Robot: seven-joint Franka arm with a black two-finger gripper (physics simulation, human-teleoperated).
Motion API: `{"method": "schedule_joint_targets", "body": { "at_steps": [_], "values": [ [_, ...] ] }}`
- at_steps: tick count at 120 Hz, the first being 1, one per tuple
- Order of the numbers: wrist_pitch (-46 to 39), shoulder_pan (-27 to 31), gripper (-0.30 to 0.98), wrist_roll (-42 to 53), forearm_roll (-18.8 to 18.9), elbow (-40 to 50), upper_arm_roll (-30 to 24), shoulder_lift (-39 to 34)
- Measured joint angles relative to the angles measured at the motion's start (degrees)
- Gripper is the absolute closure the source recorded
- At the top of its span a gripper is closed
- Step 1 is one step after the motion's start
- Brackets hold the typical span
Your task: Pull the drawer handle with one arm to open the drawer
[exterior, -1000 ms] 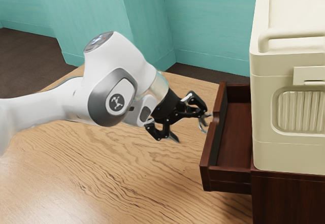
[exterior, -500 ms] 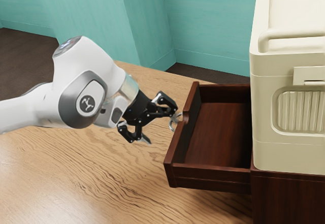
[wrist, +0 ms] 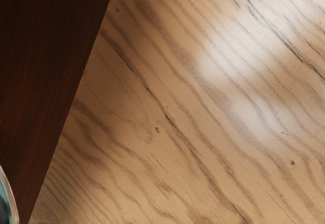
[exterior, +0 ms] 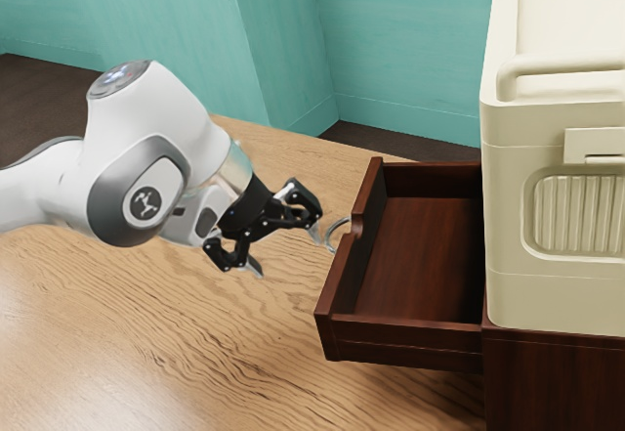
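Walls point(exterior: 410, 50) in teal stand along the top of the exterior view, and below them a grained wooden tabletop point(exterior: 225, 353) spreads across the lower left and middle. The white arm point(exterior: 146, 157) reaches in from the left edge. At lower right is a dark wooden cabinet point(exterior: 557, 382) with a cream box point(exterior: 557, 299) on top of it, filling the upper right.

The drawer point(exterior: 425, 255), right of centre, sticks well out of the cabinet, its inside plain to see from where I stand. It slid farther out toward the exterior view's left between the two earlier pictures, but since the second of them it hasn't budged; only the arm has drawn back a little. To my eye the pulling is as good as finished.

The black gripper point(exterior: 288, 254), just left of centre, has its two fingers spread wide with nothing caught between them. The curved metal handle point(exterior: 330, 230) is on the drawer's front, close to the nearer fingertip. I'd judge the hand has let go or slipped off; if more travel is wanted, it must hook the handle again, otherwise it should back away without nudging the drawer inward.
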State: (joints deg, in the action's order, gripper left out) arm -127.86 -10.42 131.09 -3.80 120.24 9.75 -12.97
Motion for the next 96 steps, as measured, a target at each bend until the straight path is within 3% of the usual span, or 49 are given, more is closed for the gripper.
{"method": "schedule_joint_targets", "body": {
  "at_steps": [29,54,96],
  "values": [
    [3.92,-0.03,0.0,-3.86,3.81,-0.69,-0.53,-3.95],
    [9.71,-0.57,0.0,-9.83,7.31,-7.58,-1.29,-3.75],
    [26.15,-0.09,0.0,-33.69,12.94,-20.02,-8.15,-2.54]
  ]
}}
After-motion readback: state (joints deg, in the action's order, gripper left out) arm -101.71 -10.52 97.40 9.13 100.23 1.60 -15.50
